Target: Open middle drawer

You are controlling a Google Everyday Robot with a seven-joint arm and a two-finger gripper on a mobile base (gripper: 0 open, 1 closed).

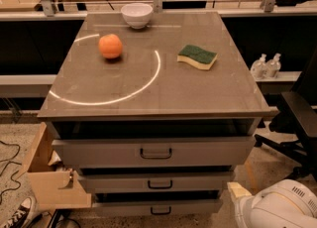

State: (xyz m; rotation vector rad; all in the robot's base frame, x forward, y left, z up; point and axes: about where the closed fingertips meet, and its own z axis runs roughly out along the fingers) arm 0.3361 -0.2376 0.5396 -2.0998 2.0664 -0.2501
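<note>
The middle drawer (198,180) is the second of three grey drawers in the cabinet, with a low front and a small black handle (160,184) at its centre. A dark gap shows above its front. The taller top drawer (99,152) sits above it and the lowest drawer (124,207) below. A white rounded part of my arm (280,207) shows at the bottom right, beside the cabinet's right front corner and apart from the drawers. My gripper is partly in view.
On the cabinet top (198,93) lie an orange (110,46), a white bowl (137,15) and a green-and-yellow sponge (197,56). A cardboard box (47,182) stands at the left, a black chair (299,118) at the right. Two bottles (265,66) stand behind it.
</note>
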